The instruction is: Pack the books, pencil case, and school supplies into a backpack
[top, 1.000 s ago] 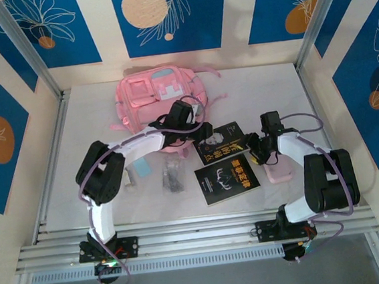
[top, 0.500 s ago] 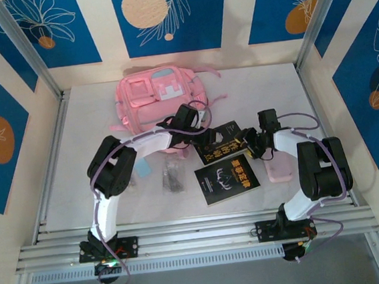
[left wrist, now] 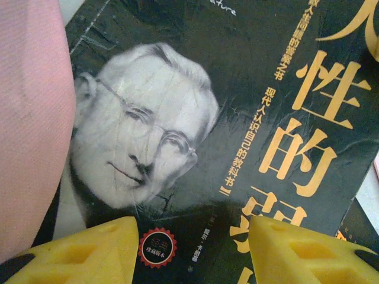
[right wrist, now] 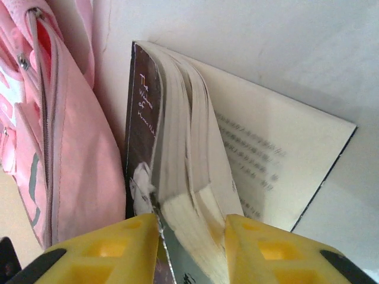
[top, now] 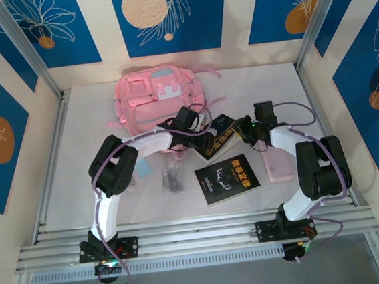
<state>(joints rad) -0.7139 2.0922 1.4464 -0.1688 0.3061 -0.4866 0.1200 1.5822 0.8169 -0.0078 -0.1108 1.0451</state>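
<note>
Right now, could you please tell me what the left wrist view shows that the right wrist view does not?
Left wrist only: the portrait book cover-on, with the man's face and gold lettering. Right wrist only: its fanned pages, printed text, and the zipper of the backpack. Both: that book, pink backpack fabric beside it, and each wrist's own yellow fingers.

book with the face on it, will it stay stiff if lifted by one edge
The face book would likely flop open: its pages fan apart at the right gripper. Its cover looks glossy and creased, so it may slip or bend.
</note>
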